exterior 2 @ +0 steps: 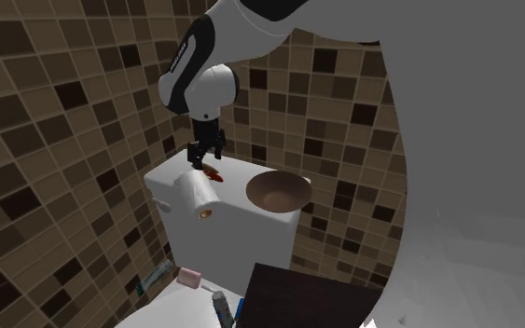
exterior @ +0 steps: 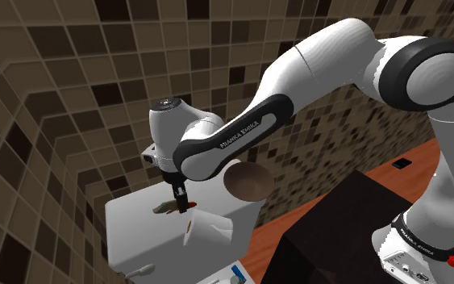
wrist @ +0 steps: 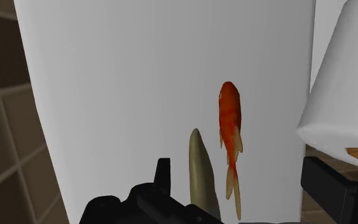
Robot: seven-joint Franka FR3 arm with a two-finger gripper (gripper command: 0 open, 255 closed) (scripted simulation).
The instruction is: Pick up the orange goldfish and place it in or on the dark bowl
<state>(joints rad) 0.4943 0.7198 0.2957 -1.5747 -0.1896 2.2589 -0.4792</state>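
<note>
Now tool (wrist: 238, 169) wide astride goldfish (wrist: 229, 114) on white lid (wrist: 120, 76); brown bowl (exterior 2: 277, 191) nearby.

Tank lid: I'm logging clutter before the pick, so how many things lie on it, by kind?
Goldfish: 1
Bowl: 1
Paper roll: 1
Olive pointed thing: 1
Total: 4
</note>
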